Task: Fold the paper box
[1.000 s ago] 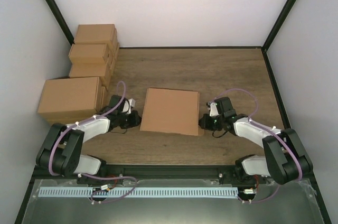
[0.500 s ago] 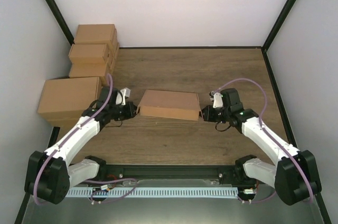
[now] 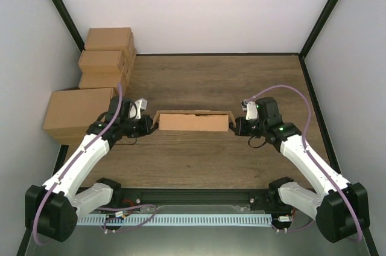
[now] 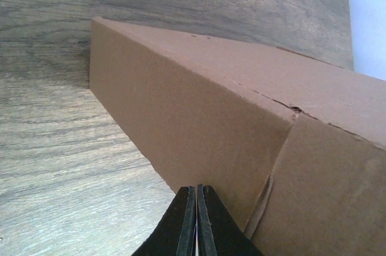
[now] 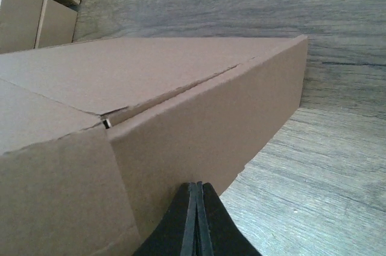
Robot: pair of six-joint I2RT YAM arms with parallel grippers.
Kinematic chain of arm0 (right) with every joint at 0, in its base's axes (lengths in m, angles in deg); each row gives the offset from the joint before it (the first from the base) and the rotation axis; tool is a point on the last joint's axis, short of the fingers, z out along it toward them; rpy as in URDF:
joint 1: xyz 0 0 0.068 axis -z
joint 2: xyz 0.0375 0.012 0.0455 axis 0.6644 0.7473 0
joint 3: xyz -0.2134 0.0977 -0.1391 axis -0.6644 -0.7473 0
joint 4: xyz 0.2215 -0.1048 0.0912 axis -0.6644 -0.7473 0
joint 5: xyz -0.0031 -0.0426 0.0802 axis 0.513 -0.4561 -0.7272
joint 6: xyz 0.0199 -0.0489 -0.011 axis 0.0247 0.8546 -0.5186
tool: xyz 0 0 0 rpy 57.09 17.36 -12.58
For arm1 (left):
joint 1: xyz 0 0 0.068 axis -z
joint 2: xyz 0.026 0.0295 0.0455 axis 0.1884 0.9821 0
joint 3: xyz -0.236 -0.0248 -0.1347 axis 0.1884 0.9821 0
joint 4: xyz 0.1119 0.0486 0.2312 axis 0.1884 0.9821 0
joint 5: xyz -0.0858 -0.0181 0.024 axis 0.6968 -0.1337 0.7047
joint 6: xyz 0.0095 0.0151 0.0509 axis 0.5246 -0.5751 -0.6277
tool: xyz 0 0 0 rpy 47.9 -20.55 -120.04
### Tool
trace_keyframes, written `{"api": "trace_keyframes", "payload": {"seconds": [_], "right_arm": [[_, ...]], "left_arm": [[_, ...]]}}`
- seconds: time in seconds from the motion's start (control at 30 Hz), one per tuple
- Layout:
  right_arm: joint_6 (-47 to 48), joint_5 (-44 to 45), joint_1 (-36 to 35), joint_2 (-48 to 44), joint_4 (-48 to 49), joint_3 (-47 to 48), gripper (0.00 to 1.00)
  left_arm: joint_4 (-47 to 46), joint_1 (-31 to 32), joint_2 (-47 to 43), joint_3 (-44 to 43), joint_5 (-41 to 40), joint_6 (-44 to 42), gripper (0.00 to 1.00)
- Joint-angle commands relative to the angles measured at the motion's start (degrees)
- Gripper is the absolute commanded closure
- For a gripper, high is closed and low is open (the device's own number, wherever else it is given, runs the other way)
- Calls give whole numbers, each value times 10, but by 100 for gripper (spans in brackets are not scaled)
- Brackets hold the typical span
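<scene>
Here, 4 brown cartons (image 3: 99, 75) sit stacked along the left edge of the table (image 3: 253, 81), toward its far-left corner, likely parked there to keep them out of the work. The left gripper (image 3: 149, 125) has its fingers (image 4: 184, 223) pressed together with no card showing between them, and its tip sits against the left end of the paper box (image 3: 194, 121). The box appears to stand tipped up on 1 long side near the middle of the table, showing a narrow face to the overhead camera. The right gripper (image 3: 235, 126) mirrors this at the right end, its fingers also together. Pressing from both ends probably steadies the box on its edge so a panel can turn along a crease. The seams by the end flaps gape slightly, so it may slip.
</scene>
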Motion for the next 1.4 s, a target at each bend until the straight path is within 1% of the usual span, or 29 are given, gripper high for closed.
{"api": "trace_keyframes", "payload": {"seconds": [0.0,0.43,0.77,0.8,0.9,0.97,1.07,1.37], "right_arm": [[6,-91,-13,-9,18,47,99],[9,-87,-13,-9,10,62,99],[8,-85,-13,4,33,14,99],[9,-83,-13,5,33,13,98],[10,-72,-13,5,35,10,92],[13,-65,-13,5,38,12,89],[19,-49,-13,9,38,18,87],[28,-23,-13,25,41,32,86]], "left_arm": [[-7,17,-9,-32,86,-5,96],[11,18,-7,-61,87,-3,96],[-7,19,11,-15,80,-11,95],[-6,18,9,-13,76,-12,95],[-4,18,7,-7,64,-14,88],[-6,19,6,-7,55,-15,85],[-12,19,5,-10,46,-14,85],[-20,18,11,-13,32,-16,85]]}}
